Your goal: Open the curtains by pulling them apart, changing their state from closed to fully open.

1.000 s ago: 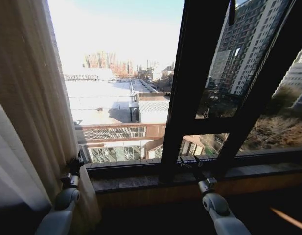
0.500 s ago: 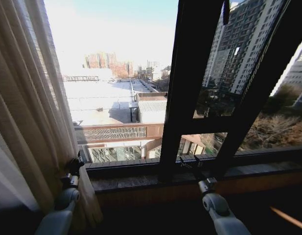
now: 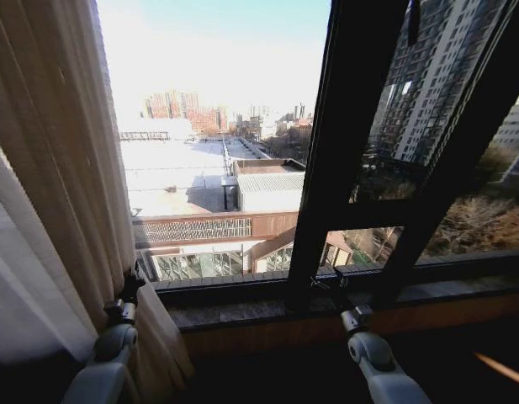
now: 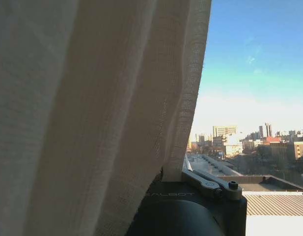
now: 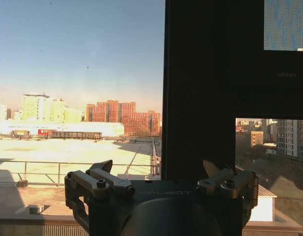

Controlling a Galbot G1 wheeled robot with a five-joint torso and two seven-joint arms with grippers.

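Observation:
The curtains [image 3: 66,168] hang bunched in vertical pleats at the left of the window, and the glass to their right is uncovered. My left gripper [image 3: 129,290] sits at the curtain's inner edge, low down near the sill. In the left wrist view the cream fabric [image 4: 92,108] runs down between the fingers [image 4: 210,181] of my left gripper [image 4: 178,176], which is shut on it. My right gripper [image 3: 330,280] is held out near the foot of the window frame. Its fingers [image 5: 106,169] stand apart in the right wrist view with nothing between them.
A thick dark upright of the window frame [image 3: 335,168] stands right of centre, with a slanted dark bar [image 3: 448,185] beyond it. A stone sill [image 3: 259,310] runs under the glass above a wooden ledge. Rooftops and towers lie outside.
The window frame has shifted a little to the right, so the camera moved. Both arms keep their places in the picture. The curtain's lower hem flares slightly further right.

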